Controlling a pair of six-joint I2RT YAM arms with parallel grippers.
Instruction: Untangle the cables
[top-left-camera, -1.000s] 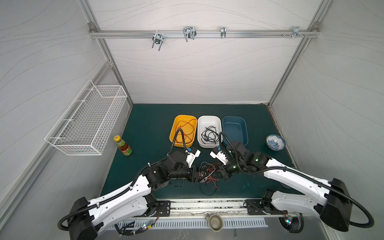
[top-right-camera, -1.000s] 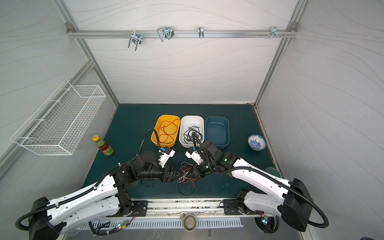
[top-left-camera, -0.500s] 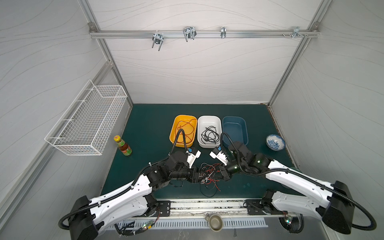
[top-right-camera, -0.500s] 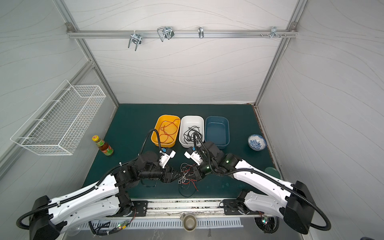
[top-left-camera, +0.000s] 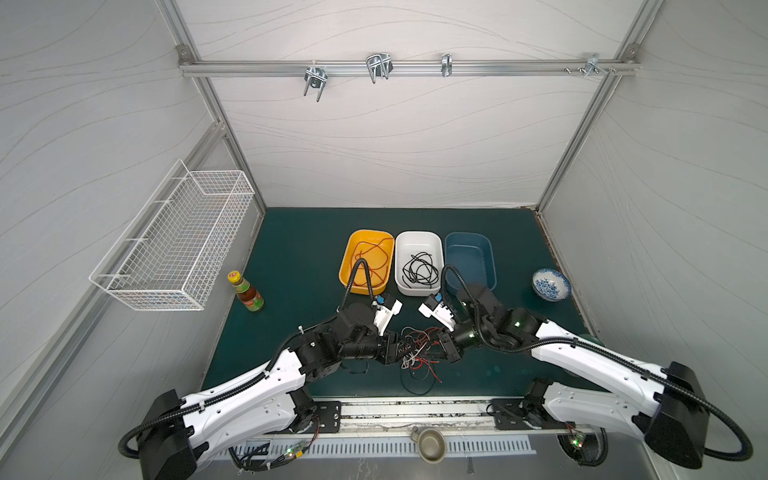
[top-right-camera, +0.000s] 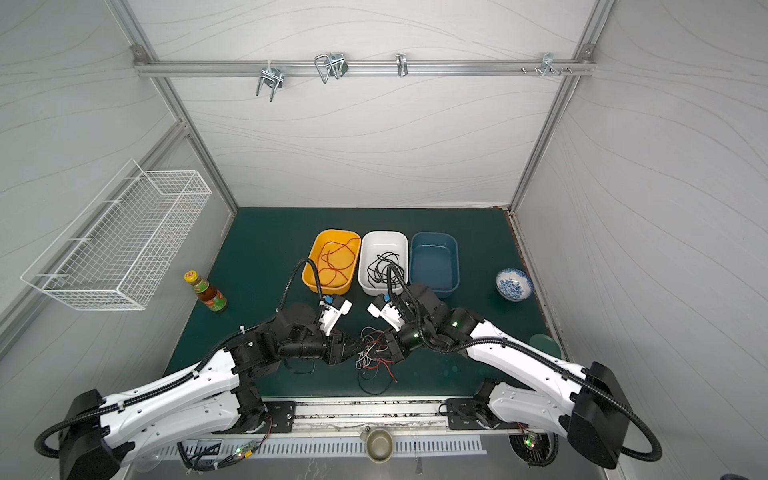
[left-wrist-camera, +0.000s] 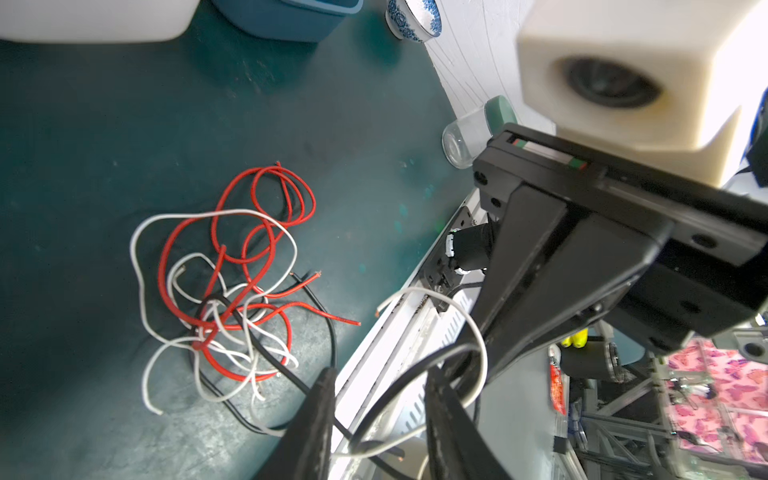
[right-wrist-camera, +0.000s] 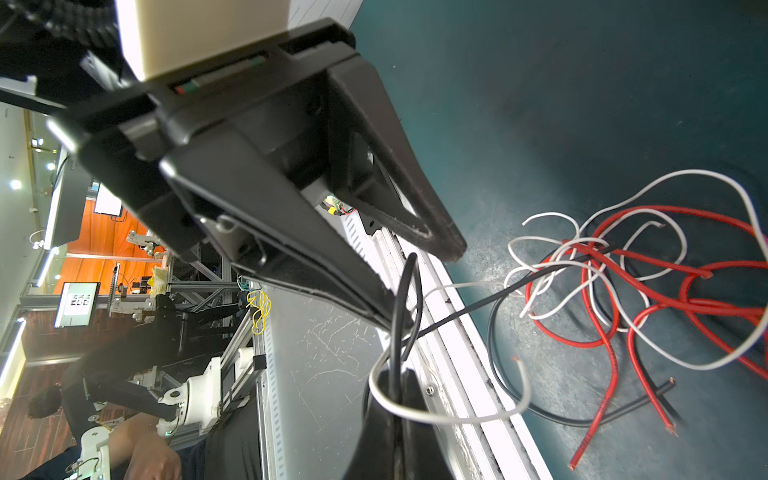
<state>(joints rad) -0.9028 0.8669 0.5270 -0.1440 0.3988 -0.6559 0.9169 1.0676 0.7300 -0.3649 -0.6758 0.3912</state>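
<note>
Cables (right-wrist-camera: 598, 257) seemingly pinched (right fingers (right-wrist-camera: 390, 432) closed).

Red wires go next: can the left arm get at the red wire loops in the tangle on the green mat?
Probably yes: the red wire loops lie uncovered on the green mat beyond the left end effector, though a black wire and a white wire pass between its jaws.

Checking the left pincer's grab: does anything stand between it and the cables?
Nothing visible. A thin black cable and a thin white cable run through the gap of the open left pincer; the shut right pincer pinches the black one.
</note>
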